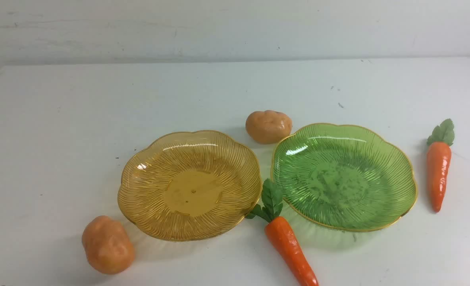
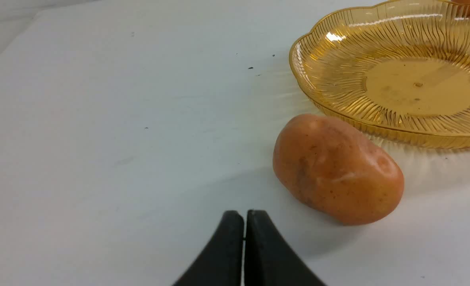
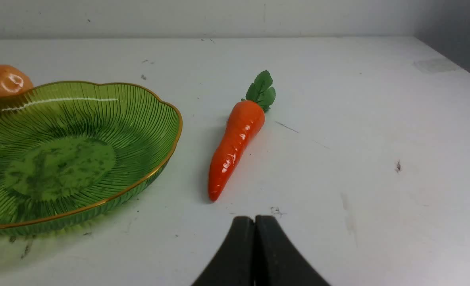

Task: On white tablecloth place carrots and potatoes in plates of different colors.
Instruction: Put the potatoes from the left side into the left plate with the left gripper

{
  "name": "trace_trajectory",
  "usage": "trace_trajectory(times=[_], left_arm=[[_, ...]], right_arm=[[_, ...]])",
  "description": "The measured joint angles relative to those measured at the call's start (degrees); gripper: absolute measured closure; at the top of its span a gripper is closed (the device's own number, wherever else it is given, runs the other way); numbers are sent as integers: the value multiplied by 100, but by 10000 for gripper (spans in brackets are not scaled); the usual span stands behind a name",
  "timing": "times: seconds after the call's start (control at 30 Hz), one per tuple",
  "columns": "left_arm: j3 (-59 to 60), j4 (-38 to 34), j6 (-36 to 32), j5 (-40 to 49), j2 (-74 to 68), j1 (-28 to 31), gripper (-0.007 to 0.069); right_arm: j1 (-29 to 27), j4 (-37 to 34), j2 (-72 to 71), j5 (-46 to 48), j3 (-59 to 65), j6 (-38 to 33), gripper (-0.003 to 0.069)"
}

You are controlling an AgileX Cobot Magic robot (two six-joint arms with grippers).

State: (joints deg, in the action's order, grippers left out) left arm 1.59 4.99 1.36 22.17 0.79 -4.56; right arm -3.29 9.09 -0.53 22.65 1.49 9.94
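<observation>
Plates stand empty: amber plate (image 1: 159, 198), green plate (image 1: 378, 190). Near potato (image 1: 108, 245), far potato (image 1: 268, 126), middle carrot (image 1: 290, 250) and right carrot (image 1: 438, 174) lie outside on the white tablecloth (image 1: 60, 139). Left tool (image 2: 245, 214) and right tool (image 3: 255, 218) are clenched, seemingly empty.

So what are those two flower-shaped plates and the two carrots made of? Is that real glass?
Amber plate and green plate: probably translucent plastic, though glass can't be ruled out. They have a see-through tint, fine ribs with bright highlights, and thin gold-looking rims.
Right carrot and near carrot: glossy moulded plastic, judging by the hard wet shine. Their leaves look like matte fabric.
</observation>
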Motion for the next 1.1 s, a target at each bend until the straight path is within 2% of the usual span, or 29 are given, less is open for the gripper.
trace_trajectory(times=[0.8, 0.9, 1.1], left_arm=[[0, 46, 1, -57, 0, 0, 628], [0, -113, 243, -306, 0, 0, 628], [0, -1024, 1153, -1436, 0, 0, 628]], right_arm=[[0, 0, 0, 0, 0, 0, 674], [0, 0, 0, 0, 0, 0, 674], [0, 0, 0, 0, 0, 0, 674]])
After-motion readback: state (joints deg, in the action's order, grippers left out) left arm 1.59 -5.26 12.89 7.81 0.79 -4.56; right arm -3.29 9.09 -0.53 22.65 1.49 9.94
